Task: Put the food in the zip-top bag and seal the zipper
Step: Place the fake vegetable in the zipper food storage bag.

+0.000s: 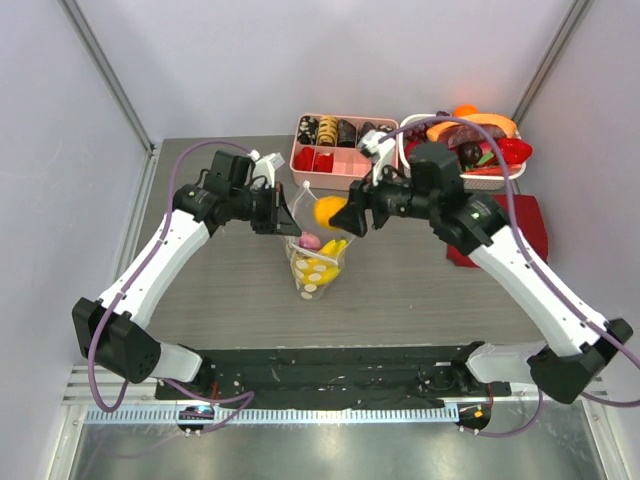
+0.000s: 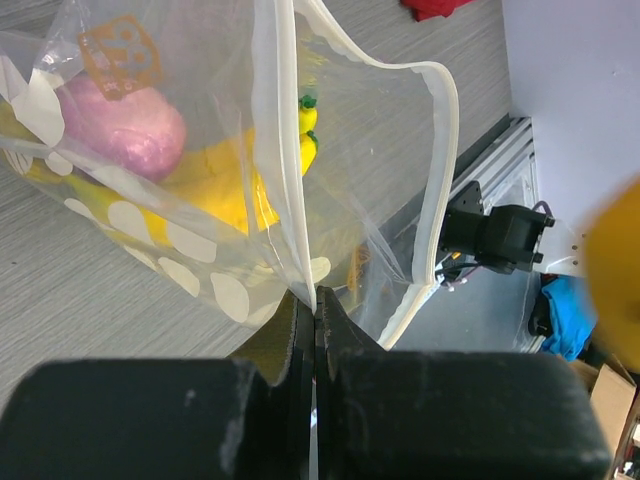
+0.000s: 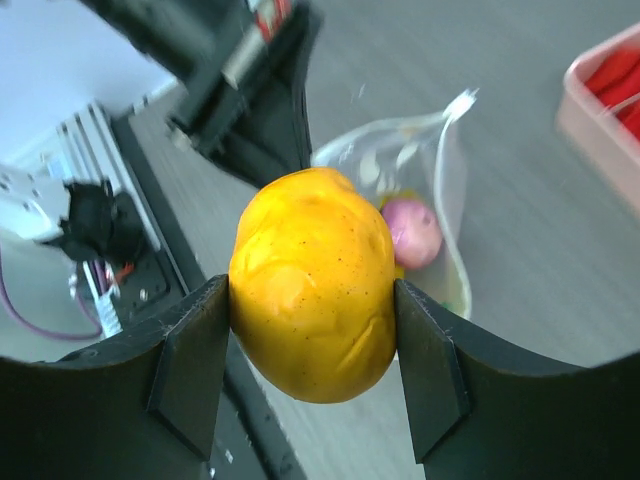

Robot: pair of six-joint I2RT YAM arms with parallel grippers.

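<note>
The clear dotted zip-top bag (image 1: 317,262) lies mid-table with its mouth held up. A yellow banana bunch (image 1: 330,250) and a pink fruit (image 1: 309,241) are inside; both show in the left wrist view, banana (image 2: 235,190) and pink fruit (image 2: 125,125). My left gripper (image 1: 288,222) is shut on the bag's near mouth edge, pinching the zipper strip (image 2: 290,180); the far strip (image 2: 440,180) hangs open. My right gripper (image 1: 340,213) is shut on an orange fruit (image 3: 312,283), held just above the bag mouth (image 3: 400,160). The pink fruit (image 3: 412,232) shows below it.
A pink compartment tray (image 1: 338,146) with dark and red pieces stands at the back. A white basket (image 1: 470,148) of toy food is at the back right, with a red block (image 1: 510,230) on the right in front of it.
</note>
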